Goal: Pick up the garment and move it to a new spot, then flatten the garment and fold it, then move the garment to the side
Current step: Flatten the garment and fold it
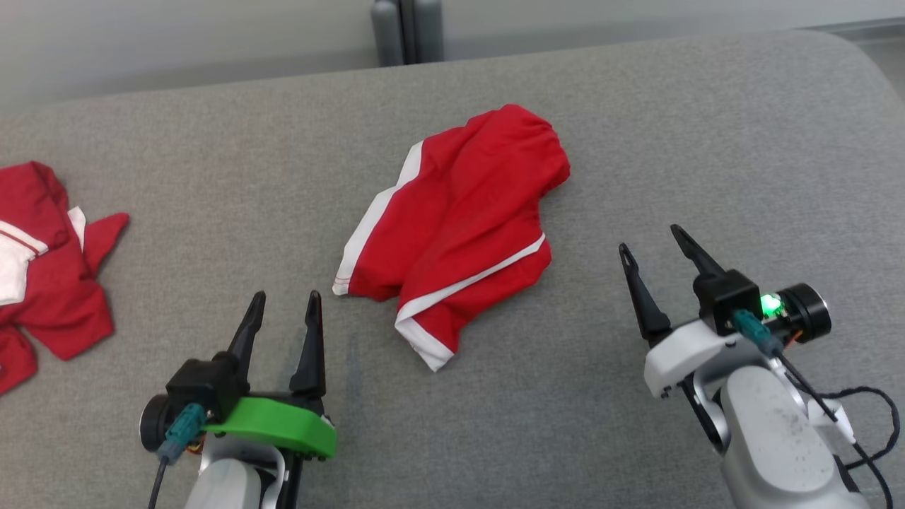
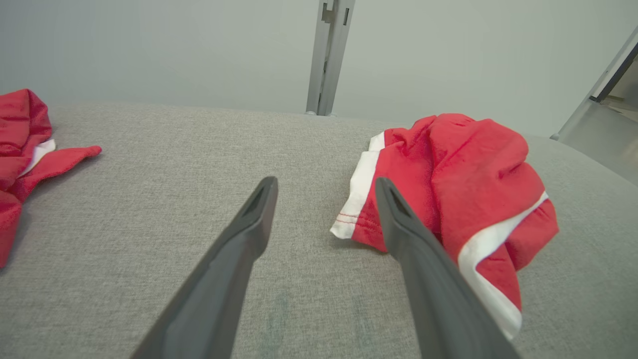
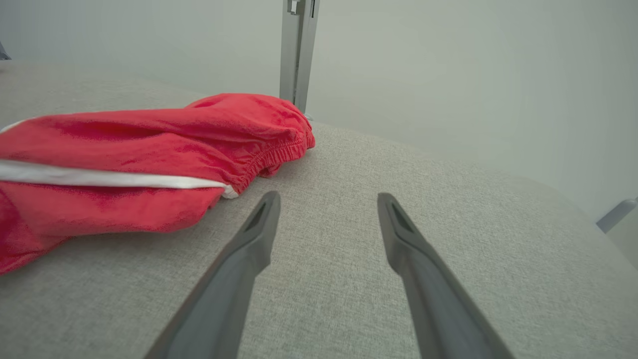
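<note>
Text, labels, brands, numbers, signs: none legible in any view.

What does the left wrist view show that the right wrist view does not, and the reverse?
Left wrist view: a second red garment at its left edge, and the open left hand. Right wrist view: the gathered elastic waistband, and the open right hand. Both: the red shorts with white trim, the grey cushioned surface and the grey post behind it.
</note>
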{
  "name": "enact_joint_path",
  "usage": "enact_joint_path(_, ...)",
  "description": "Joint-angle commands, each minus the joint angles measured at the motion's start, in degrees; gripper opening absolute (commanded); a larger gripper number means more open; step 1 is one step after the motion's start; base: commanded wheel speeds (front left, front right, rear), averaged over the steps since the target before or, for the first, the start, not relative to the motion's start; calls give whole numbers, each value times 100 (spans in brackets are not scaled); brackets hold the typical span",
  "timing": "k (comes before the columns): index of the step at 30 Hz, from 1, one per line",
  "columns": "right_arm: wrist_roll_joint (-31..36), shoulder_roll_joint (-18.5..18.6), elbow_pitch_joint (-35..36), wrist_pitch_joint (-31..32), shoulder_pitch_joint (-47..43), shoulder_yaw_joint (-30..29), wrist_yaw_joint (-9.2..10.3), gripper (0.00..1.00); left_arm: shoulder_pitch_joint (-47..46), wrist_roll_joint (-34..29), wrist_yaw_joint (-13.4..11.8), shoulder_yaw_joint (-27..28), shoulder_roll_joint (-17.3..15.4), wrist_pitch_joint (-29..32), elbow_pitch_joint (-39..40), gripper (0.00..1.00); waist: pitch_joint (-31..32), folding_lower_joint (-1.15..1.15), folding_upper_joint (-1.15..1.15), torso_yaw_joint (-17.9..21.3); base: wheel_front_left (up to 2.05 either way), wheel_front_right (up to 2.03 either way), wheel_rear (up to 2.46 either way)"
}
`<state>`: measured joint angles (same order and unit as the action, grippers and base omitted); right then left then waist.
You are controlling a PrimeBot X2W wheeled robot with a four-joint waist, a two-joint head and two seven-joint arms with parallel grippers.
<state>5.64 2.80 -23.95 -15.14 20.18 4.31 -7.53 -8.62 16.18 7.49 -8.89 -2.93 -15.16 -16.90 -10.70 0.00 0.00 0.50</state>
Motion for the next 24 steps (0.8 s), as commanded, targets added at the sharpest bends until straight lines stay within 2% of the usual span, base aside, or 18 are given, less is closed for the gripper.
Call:
enact_joint_path(1,-10,21,-158,-1,242,25,8,100,-164,44,-7,-39,-8,2,41,100,-538,0,0,-388,0,0,0)
enact_joint_path(8,-254,24,-628,-1,1109,250,8,100,-506,152,-7,-167,-38,1,172,100,-1009,0,0,-714,0,0,0)
enact_joint_path(18,-644,25,-2070,5,1742,719,7,100,-685,252,-7,-253,-51,1,199,100,-1198,0,0,-1038,0,0,0)
enact_joint_path(19,-677,21,-2170,9,1746,749,7,97,-681,259,-7,-258,-51,1,200,100,-1192,0,0,-1047,0,0,0)
enact_joint_path(20,-753,6,-2340,37,1748,795,6,24,-669,262,-7,-263,-50,1,204,100,-1172,0,0,-1062,0,0,0)
enact_joint_path(21,-817,1,-2422,42,1745,813,6,0,-655,262,-7,-263,-49,1,213,100,-1153,0,0,-1068,0,0,0)
enact_joint_path(24,-1015,18,-2416,39,1710,766,8,0,-590,252,-7,-262,-46,1,242,100,-1088,0,0,-1041,0,0,0)
